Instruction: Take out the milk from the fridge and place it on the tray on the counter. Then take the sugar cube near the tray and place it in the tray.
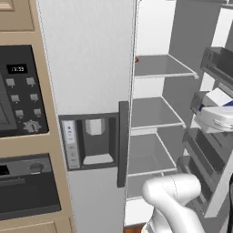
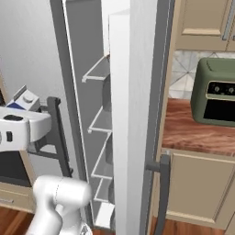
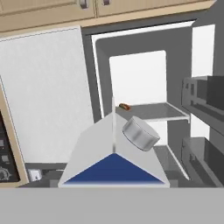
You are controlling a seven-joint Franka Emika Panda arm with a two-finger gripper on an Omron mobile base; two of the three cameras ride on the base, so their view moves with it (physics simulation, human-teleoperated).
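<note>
Milk (image 3: 114,157) held in fingers; fridge (image 1: 91,59) door open

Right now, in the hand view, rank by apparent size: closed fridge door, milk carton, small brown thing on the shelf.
1. closed fridge door
2. milk carton, inflated by closeness
3. small brown thing on the shelf
</note>
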